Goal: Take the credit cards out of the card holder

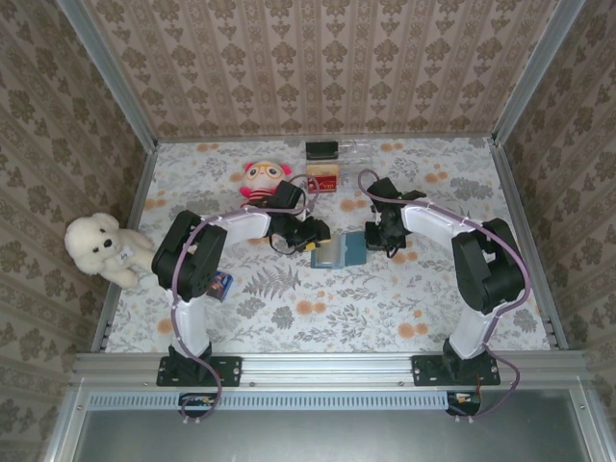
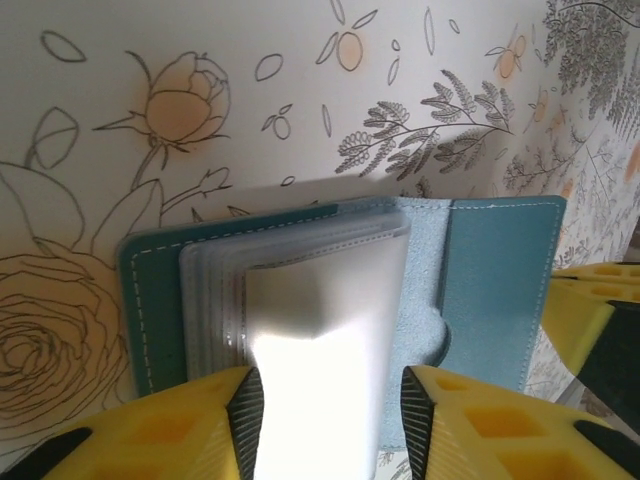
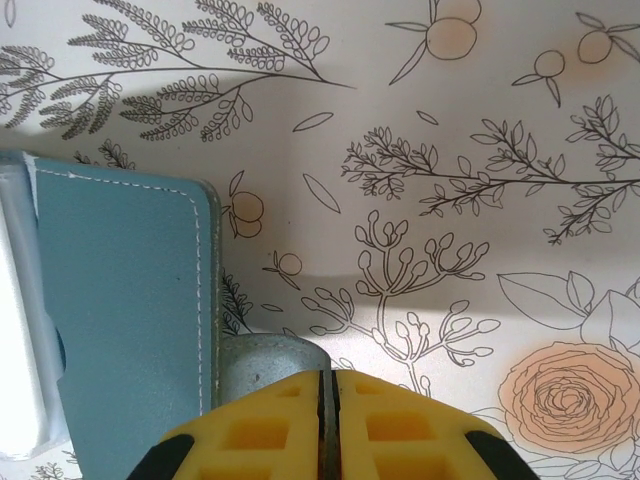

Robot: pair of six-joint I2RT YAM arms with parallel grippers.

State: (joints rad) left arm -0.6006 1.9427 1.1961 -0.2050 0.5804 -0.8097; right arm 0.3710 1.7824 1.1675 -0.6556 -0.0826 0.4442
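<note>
The teal-blue card holder [image 1: 339,254] lies open on the flowered table between my two grippers. In the left wrist view its clear inner sleeves [image 2: 300,290] fan up from the left panel [image 2: 155,300]. One pale, glaring sleeve runs between the jaws of my open left gripper [image 2: 332,400], with a small gap at the right pad [image 2: 415,420]. My right gripper [image 3: 325,385] is shut at the holder's right panel [image 3: 130,300], its tips on a grey rounded tab [image 3: 262,362] that sticks out from that edge. A small red and orange box lies farther back.
A pink-hatted doll [image 1: 265,177] sits behind my left gripper [image 1: 316,236]. A black block [image 1: 321,149] and a clear tray [image 1: 358,148] stand by the back wall. A small blue box [image 1: 221,285] lies beside the left arm. A white plush dog [image 1: 101,248] rests past the left rail.
</note>
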